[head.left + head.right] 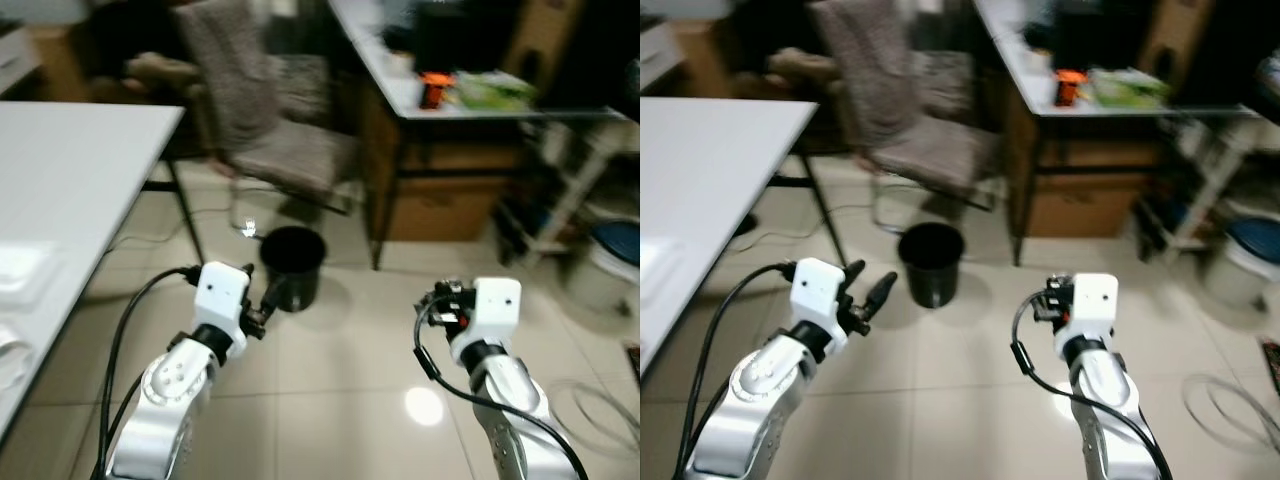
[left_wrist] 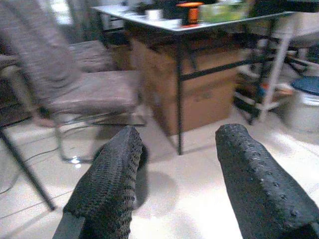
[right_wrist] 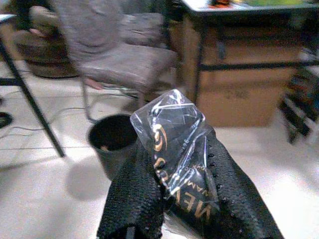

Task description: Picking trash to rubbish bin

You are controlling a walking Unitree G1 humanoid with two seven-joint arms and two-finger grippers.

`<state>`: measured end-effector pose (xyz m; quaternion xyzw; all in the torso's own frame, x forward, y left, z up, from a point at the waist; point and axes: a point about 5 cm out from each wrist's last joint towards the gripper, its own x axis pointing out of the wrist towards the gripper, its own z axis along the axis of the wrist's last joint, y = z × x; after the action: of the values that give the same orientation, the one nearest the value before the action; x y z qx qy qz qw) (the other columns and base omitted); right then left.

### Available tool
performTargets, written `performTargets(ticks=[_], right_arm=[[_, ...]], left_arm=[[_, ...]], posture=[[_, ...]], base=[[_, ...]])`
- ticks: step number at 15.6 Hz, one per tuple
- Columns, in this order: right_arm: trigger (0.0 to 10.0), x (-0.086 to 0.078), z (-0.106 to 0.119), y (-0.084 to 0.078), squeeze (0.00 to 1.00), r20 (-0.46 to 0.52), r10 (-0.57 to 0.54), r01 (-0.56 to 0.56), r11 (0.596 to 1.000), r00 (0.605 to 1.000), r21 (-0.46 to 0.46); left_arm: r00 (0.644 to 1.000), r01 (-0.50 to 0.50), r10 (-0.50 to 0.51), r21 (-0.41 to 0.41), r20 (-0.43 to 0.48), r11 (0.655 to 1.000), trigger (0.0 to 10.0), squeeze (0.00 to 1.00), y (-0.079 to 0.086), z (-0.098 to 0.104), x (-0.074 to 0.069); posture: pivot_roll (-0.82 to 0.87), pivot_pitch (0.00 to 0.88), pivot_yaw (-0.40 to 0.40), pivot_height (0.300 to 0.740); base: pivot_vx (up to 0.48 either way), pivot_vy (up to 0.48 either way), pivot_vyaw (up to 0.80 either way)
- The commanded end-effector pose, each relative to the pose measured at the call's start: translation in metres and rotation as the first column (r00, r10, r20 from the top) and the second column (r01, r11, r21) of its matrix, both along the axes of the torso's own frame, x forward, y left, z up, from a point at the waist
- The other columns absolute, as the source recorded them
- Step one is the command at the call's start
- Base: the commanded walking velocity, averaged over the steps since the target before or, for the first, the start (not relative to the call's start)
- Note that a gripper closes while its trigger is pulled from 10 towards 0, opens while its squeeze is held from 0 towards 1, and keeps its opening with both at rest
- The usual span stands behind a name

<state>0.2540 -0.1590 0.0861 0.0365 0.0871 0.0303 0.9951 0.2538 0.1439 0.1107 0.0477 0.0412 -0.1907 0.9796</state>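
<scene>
My right gripper [image 3: 184, 199] is clamped on a clear plastic wrapper [image 3: 177, 149] with gold and dark lettering; the crumpled film sticks up from between the two black fingers [image 3: 134, 199]. From the head camera I see that arm raised over the tiled floor [image 1: 330, 370], well to the right of the black rubbish bin [image 1: 292, 265] and nearer to me than it. The wrist view looks past the wrapper at the bin's open mouth, with something small and pale lying inside.

My left gripper [image 2: 174, 184] is held out with its fingers apart and nothing between them. In the head view its tips sit just in front of the bin's left side; I cannot tell whether they touch it.

The bin stands on the floor in front of a grey upholstered chair [image 1: 265, 110]. Right of the chair is a desk [image 1: 400, 95] carrying an orange object [image 1: 433, 88] and a green packet [image 1: 490, 90], with a cardboard box [image 1: 440, 205] under it. A white table [image 1: 70, 180] runs along my left edge.
</scene>
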Motion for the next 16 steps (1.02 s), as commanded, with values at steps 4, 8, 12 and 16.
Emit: performTargets(ticks=[4,8,12,16], right_arm=[[10.0,-0.001,-0.004,0.005,0.0,-0.019,0.03,-0.03,0.999,0.999,0.014],[10.0,-0.002,-0.007,0.012,0.0,-0.038,0.081,-0.081,0.997,0.996,0.003],[10.0,-0.005,-0.011,0.009,0.0,-0.034,0.076,-0.078,0.994,0.997,-0.074],[10.0,-0.006,-0.012,0.015,0.0,-0.037,0.168,-0.171,0.978,0.985,-0.119]], left_arm=[[1.0,-0.023,0.023,0.018,0.007,1.0,10.0,0.0,0.006,-0.001,0.0],[1.0,-0.025,0.025,0.018,-0.001,1.0,10.0,0.0,0.006,-0.005,-0.004],[1.0,-0.025,0.025,0.024,-0.005,0.999,10.0,0.0,0.006,-0.006,-0.008],[1.0,-0.004,0.004,0.038,-0.001,0.999,10.0,0.0,0.004,-0.006,-0.008]], posture=[[-0.04,0.03,-0.031,0.74],[-0.04,0.031,-0.04,0.74],[-0.05,0.036,-0.043,0.74],[-0.05,0.041,-0.035,0.74]], base=[[0.433,0.0,0.0],[0.43,0.0,0.0],[0.43,0.0,0.0],[0.432,0.0,0.2]])
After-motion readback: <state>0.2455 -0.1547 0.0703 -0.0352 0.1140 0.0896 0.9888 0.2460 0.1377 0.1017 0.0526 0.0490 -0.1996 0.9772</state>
